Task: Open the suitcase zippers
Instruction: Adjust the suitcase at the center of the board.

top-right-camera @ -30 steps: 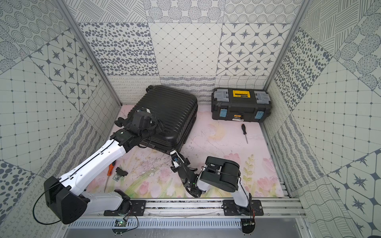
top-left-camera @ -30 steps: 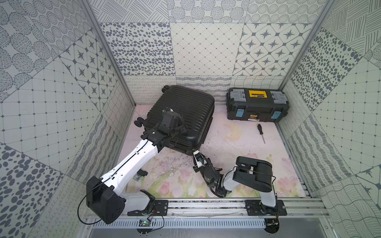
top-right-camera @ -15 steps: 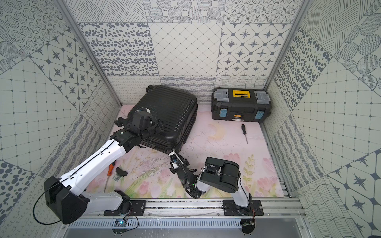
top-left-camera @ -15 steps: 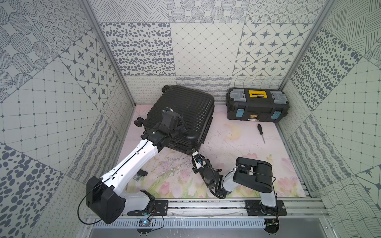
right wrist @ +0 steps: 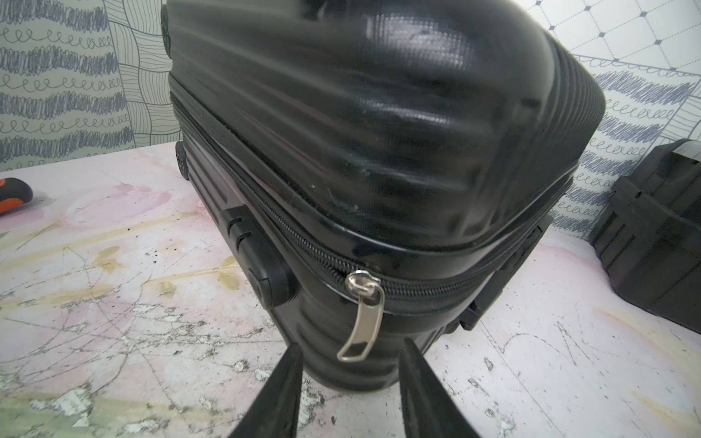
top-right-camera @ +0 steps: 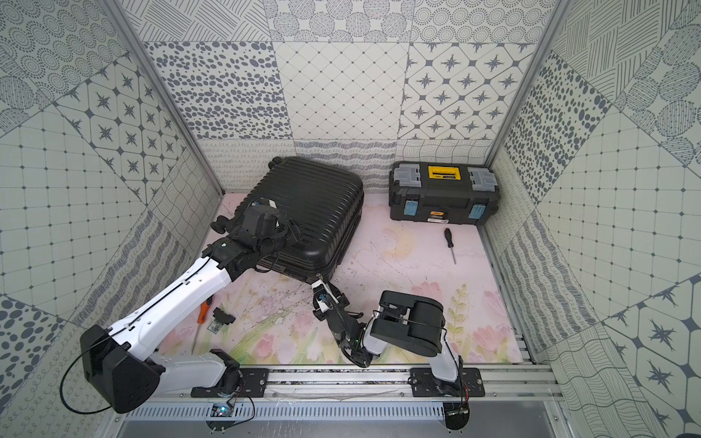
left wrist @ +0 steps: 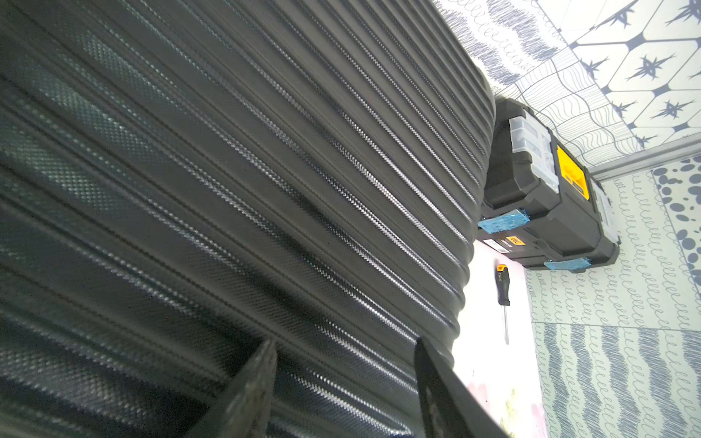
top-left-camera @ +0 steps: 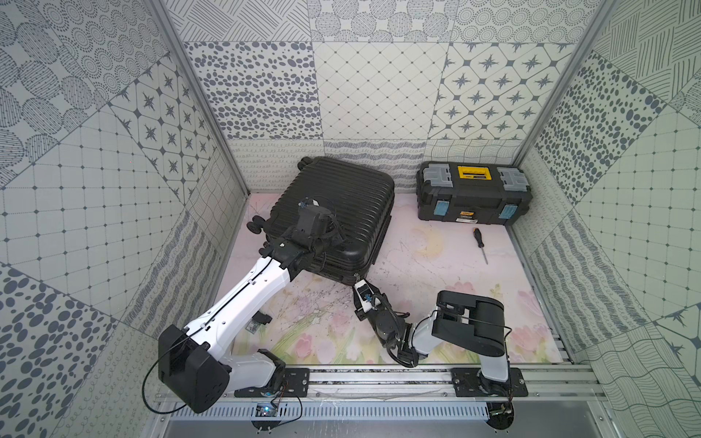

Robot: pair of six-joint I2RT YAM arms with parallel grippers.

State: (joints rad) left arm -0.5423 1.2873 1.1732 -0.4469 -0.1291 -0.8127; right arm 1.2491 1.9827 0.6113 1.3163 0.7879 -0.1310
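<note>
- Suitcase: black ribbed hard-shell case, lying flat on the floral mat. Its near corner is just ahead of the right gripper, and its upper shell is directly under the left gripper.
- Zippers: black track running round the seam between the two shell halves and bending round the corner that faces the right gripper.
- Zipper pull: silver tab hanging down from its slider at that corner, between the right fingertips and just beyond them. It hangs free, not pinched.
- Right gripper: jaws moderately apart, holding nothing, low over the mat and aimed at the pull.
- Left gripper: jaws apart, nothing between them, close against the ribbed top. Whether it actually presses on the shell is unclear.
- Toolbox and black-handled screwdriver: well beyond both grippers, untouched.
- Orange-handled screwdriver: on the mat beside the left arm.
- Progress: the shell halves sit together. The track appears shut on both sides of the slider, though blur makes this uncertain.
- Remaining, as judged: grip the tab, run it along the seam, and find any second pull, since none is in view.
</note>
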